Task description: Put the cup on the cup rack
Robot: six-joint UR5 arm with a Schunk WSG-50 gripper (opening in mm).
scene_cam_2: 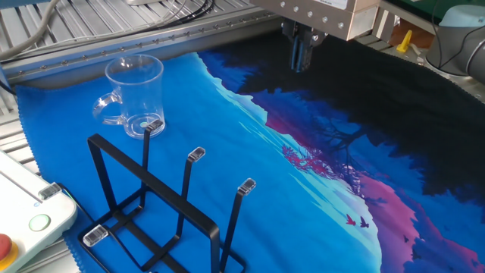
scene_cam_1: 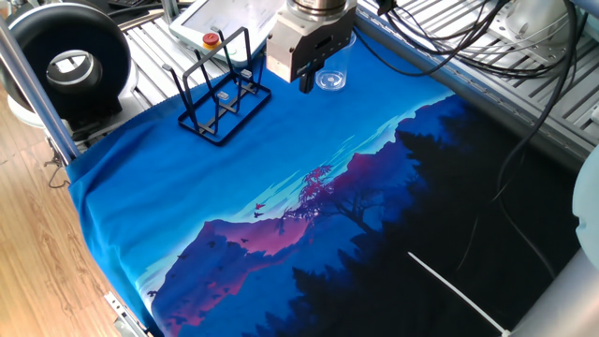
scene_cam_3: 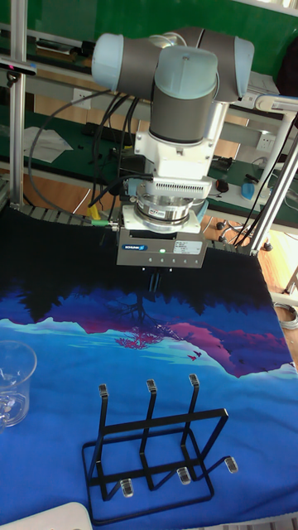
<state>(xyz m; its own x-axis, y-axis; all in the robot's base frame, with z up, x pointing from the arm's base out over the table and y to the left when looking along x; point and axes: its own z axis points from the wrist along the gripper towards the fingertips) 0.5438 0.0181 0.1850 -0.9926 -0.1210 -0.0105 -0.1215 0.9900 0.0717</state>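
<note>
Broadly, the worktop carries a blue and black landscape cloth. Over it hangs the robot arm, its claw raised above the middle of the cloth with the two fingers close together and nothing between them. On the blue part stands the cup rack, its prongs upright. Upright on the cloth at about eleven o'clock from the rack in the other fixed view, near it but apart, sits the cup, clear and showing a handle, well away from the claw.
</note>
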